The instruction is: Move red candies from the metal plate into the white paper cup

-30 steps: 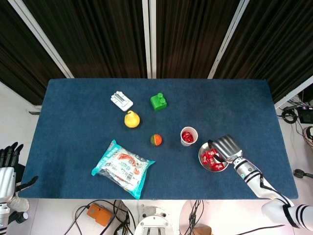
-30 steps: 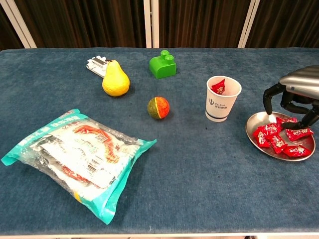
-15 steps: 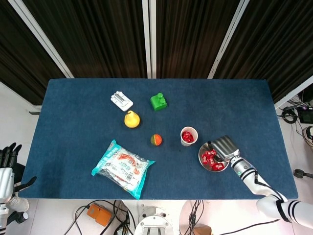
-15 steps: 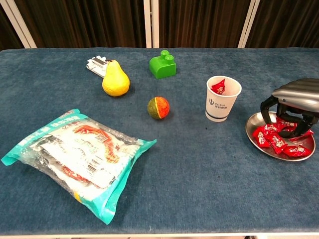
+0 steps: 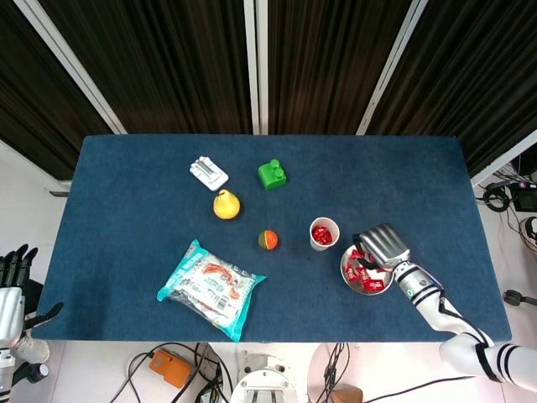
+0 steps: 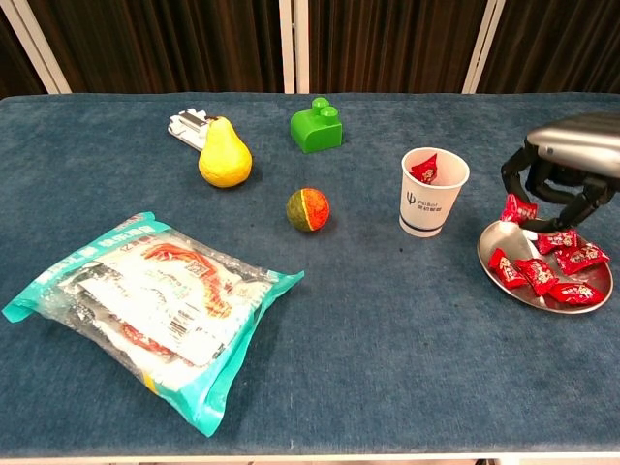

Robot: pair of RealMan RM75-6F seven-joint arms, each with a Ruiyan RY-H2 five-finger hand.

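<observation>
From above, the right hand [image 5: 382, 245] had lifted off the plate [image 5: 366, 288] beside the cup [image 5: 324, 232], and from the chest its fingers [image 6: 516, 183] pinched a candy [image 6: 517, 209], newly raised, ready for dropping in; the left hand [image 5: 10, 277] hung open, idle.

The right hand [image 6: 560, 172] hangs palm-down, its fingers [image 6: 523, 194] curled downward and pinching; the left hand [image 5: 12, 281] rests off to the side, fingers pointing forward.
</observation>
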